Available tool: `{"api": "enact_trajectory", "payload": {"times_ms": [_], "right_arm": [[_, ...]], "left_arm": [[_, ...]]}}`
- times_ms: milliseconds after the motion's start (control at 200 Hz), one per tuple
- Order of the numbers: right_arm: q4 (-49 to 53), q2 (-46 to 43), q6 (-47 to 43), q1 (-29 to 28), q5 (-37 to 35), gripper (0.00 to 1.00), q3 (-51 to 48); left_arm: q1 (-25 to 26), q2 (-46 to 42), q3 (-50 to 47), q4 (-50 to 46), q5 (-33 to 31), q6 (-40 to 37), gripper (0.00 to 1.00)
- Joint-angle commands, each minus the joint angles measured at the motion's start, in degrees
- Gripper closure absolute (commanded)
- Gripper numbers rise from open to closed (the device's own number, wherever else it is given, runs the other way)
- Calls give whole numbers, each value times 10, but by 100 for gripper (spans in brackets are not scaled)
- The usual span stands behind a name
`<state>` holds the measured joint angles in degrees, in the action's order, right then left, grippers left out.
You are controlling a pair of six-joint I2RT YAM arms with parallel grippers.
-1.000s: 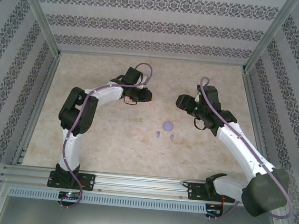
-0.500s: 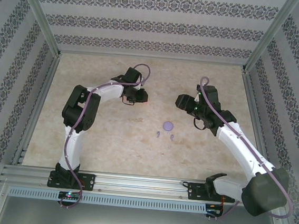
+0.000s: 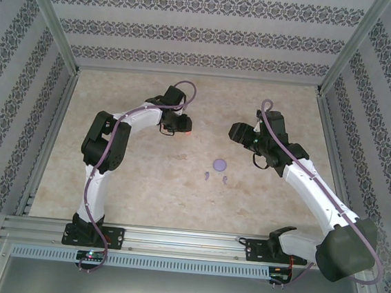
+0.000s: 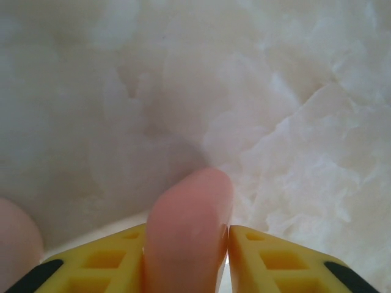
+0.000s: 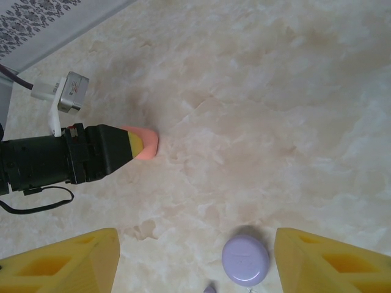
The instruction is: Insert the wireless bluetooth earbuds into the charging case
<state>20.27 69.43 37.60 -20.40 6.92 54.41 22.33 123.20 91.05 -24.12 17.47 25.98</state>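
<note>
Now the left gripper has edged back, fingers hugging a salmon-pink piece on the table; right gripper stands open near the purple case, purple earbuds beside it, uninserted.

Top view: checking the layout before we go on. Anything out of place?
Nothing spilled or damaged. The purple case and two purple buds lie close together; a pink piece sits apart, pinched in the left hand.

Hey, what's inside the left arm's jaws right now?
The left gripper has a salmon-pink item between its yellow jaws, over the marble table. The jaws cover its near end.
</note>
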Motion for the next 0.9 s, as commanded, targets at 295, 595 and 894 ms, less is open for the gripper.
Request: {"api": "enact_trajectory", "payload": {"times_ms": [295, 595, 894], "right_arm": [[-7, 0, -3, -4, 6, 32, 15], [-7, 1, -3, -5, 5, 32, 15], [-4, -2, -4, -7, 3, 31, 18]], "left_arm": [[-3, 2, 29, -54, -52, -15, 61], [-2, -13, 29, -78, -60, -26, 58], [17, -15, 53, -121, -101, -52, 57]]}}
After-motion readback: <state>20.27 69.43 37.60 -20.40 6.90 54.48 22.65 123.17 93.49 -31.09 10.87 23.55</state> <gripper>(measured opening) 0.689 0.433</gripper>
